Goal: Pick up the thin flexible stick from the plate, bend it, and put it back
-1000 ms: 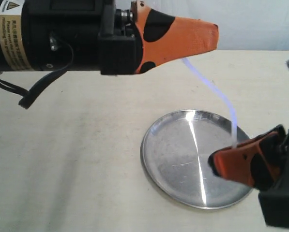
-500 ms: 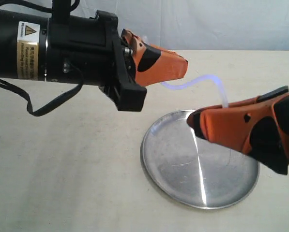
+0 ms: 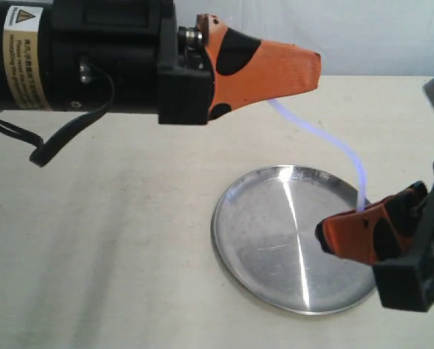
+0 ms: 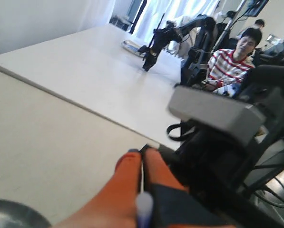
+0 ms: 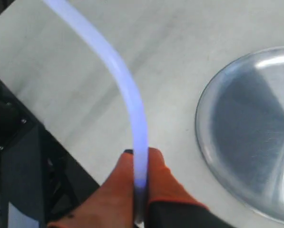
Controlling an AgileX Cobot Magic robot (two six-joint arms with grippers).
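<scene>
The thin flexible stick point(image 3: 326, 138) hangs in the air as a pale-lilac arc between both grippers, above the far side of the plate point(image 3: 260, 240). My left gripper point(image 3: 311, 73) is shut on its upper end, high over the table. My right gripper point(image 3: 326, 236) is shut on its lower end, high over the plate's right half. In the right wrist view the stick point(image 5: 125, 85) curves away from the shut orange fingers point(image 5: 115, 190), with the plate point(image 5: 237, 137) beside them. In the left wrist view the stick's blurred end point(image 4: 144, 206) sits between the shut fingers point(image 4: 127, 175).
The silver plate lies on a pale tabletop point(image 3: 100, 233) with nothing on it. A bright glare streak point(image 3: 293, 218) crosses the plate. The left arm's black body point(image 3: 78, 58) fills the upper left. A person and other equipment point(image 4: 227, 61) show beyond the table in the left wrist view.
The grippers have moved apart: the right one dropped back over the plate and the left one rose. The stick's tight bend has opened into a long gentle arc.
</scene>
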